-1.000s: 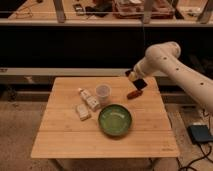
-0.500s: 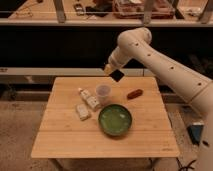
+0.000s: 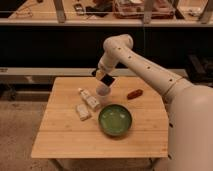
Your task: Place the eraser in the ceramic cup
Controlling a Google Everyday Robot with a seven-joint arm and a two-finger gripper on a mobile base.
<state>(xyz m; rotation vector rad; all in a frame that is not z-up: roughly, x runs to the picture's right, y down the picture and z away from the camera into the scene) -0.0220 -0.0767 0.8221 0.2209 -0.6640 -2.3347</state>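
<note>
Leftward since before, the gripper [image 3: 104, 77] just above the ceramic cup [image 3: 103, 93], pinching the eraser [image 3: 106, 80].

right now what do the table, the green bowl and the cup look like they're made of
The table: pale wood, matte, with plank lines visible. The green bowl: glossy, likely glazed ceramic or plastic, going by its sheen. The cup: whitish and dull, probably ceramic. The hand holds the black eraser just above the cup.

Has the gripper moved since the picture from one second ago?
Yes. The gripper, holding the eraser, has moved left: from beside the reddish oblong to just above the cup.
</note>
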